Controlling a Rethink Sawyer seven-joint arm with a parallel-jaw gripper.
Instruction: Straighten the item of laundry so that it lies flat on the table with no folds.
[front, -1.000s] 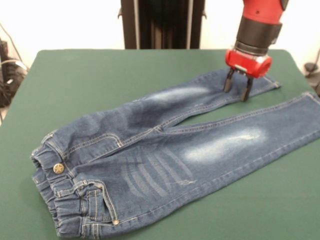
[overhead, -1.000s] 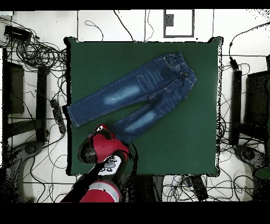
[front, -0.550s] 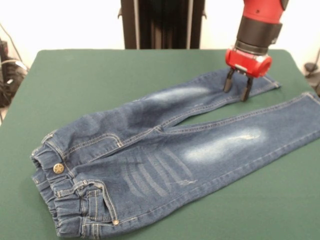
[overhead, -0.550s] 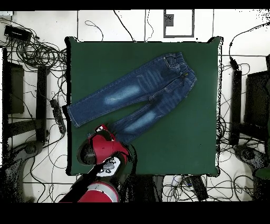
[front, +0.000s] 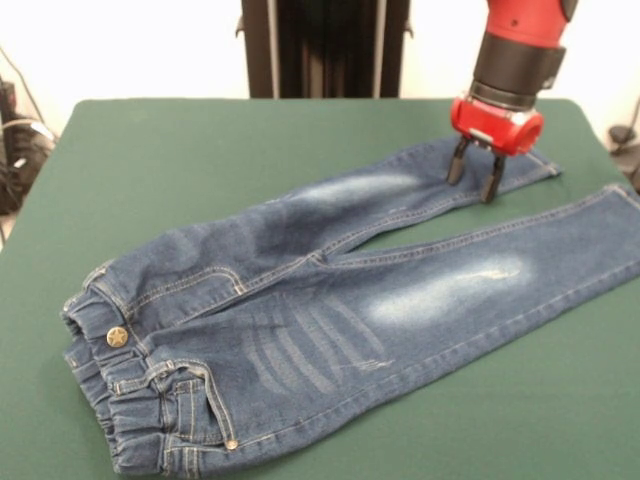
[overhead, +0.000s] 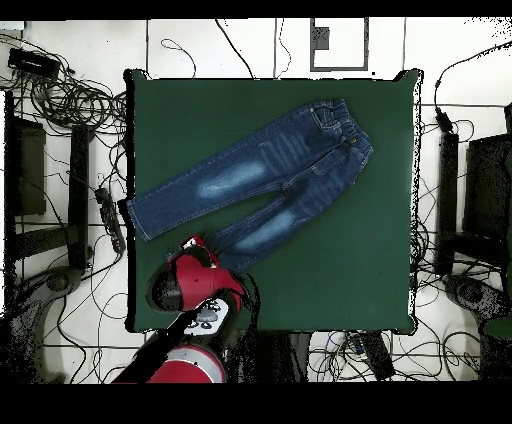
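The item of laundry (front: 330, 290), a small pair of dark blue jeans with pale faded patches, lies spread on the green table (front: 200, 160). Its gathered waistband with a brass button (front: 117, 336) is at the front left, and both legs run off to the right. My gripper (front: 475, 172) stands open over the far leg close to its hem, fingertips (front: 456, 172) at or just above the denim, nothing between them. In the overhead view the jeans (overhead: 255, 180) stretch diagonally across the table (overhead: 340, 280), and the red arm (overhead: 200, 280) covers the lower leg's end and hides the gripper.
Tangled cables (overhead: 60, 100) and power strips (overhead: 108, 218) lie on the floor all round the table. The near leg's hem reaches the table's right edge (front: 625, 195) in the front view.
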